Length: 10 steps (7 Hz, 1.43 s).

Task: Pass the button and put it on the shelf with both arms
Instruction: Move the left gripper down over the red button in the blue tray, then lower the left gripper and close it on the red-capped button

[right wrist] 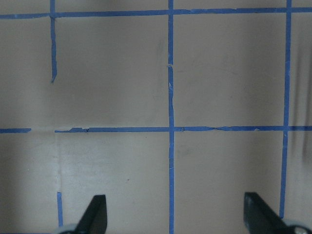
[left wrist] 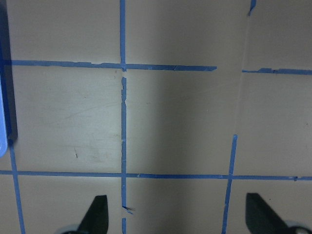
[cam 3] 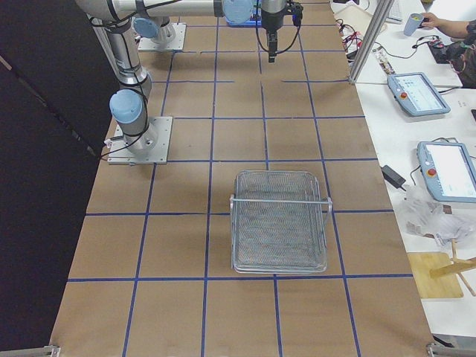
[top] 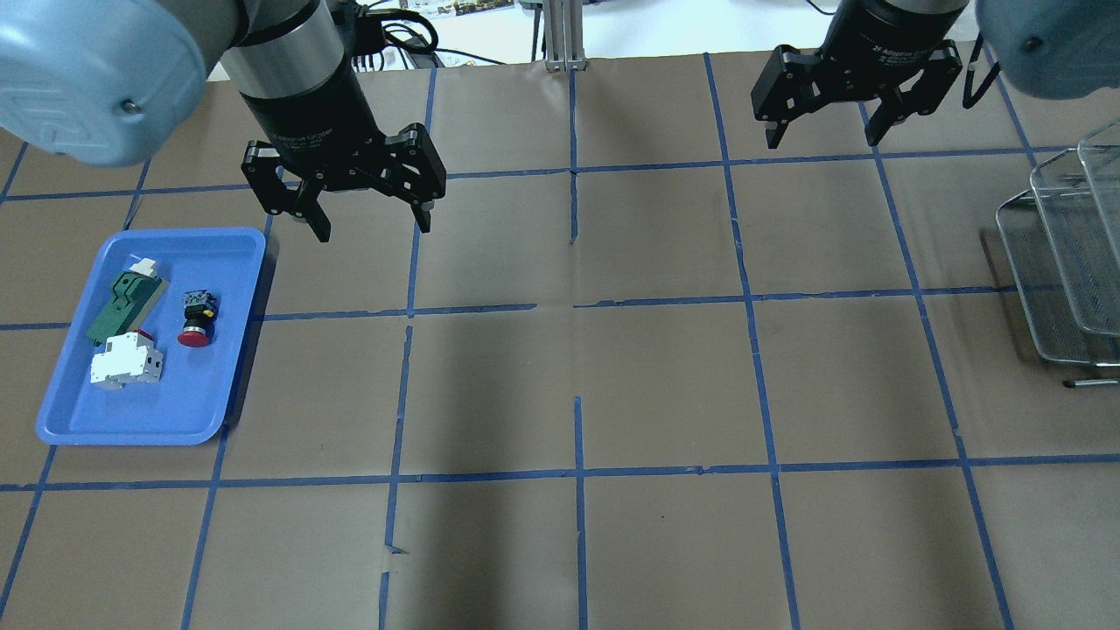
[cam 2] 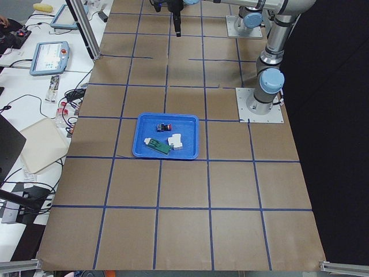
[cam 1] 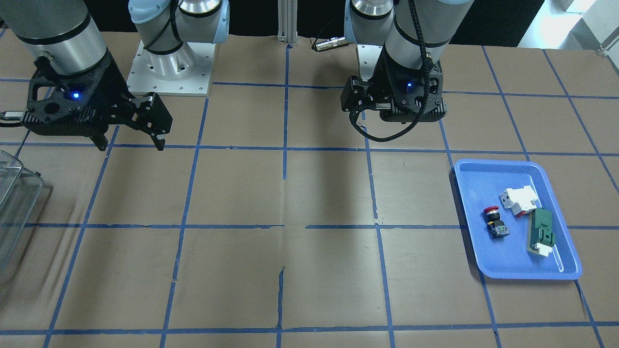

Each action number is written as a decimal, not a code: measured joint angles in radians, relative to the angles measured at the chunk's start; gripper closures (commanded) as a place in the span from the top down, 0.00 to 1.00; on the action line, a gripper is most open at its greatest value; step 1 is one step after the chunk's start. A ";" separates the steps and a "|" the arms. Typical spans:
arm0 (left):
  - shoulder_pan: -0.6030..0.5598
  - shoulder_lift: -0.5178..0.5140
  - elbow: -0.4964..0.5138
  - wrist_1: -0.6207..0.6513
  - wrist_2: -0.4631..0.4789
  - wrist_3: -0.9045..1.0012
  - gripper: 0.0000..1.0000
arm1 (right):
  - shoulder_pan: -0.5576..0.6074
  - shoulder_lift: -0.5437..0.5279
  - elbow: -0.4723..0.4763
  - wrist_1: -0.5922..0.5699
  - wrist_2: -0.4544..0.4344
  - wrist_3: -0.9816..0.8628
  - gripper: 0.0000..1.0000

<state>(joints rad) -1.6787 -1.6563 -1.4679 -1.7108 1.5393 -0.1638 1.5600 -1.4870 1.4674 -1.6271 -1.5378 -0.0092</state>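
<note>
The button [top: 197, 319], with a red cap and black body, lies on its side in the blue tray [top: 175, 402] at the table's left; it also shows in the front view [cam 1: 494, 221] and the exterior left view [cam 2: 164, 126]. My left gripper [top: 374, 227] is open and empty, hovering above the table just right of the tray's far corner. My right gripper [top: 823, 140] is open and empty at the far right, also seen in the front view [cam 1: 131, 145]. The wire-mesh shelf [top: 1063, 254] stands at the right edge, partly cut off, and shows whole in the exterior right view [cam 3: 279, 223].
A white block [top: 127, 363] and a green-and-white block [top: 125, 304] lie in the tray beside the button. The tray's edge [left wrist: 2, 97] shows at the left of the left wrist view. Both wrist views show brown table with blue tape lines. Arm base plates sit at the robot's side.
</note>
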 measured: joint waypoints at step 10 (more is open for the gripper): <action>0.572 -0.061 -0.611 1.090 0.074 0.601 1.00 | 0.000 0.001 0.001 0.001 0.006 -0.001 1.00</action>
<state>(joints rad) -1.1063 -1.7172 -2.0785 -0.6206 1.6138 0.4377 1.5600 -1.4865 1.4680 -1.6264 -1.5314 -0.0107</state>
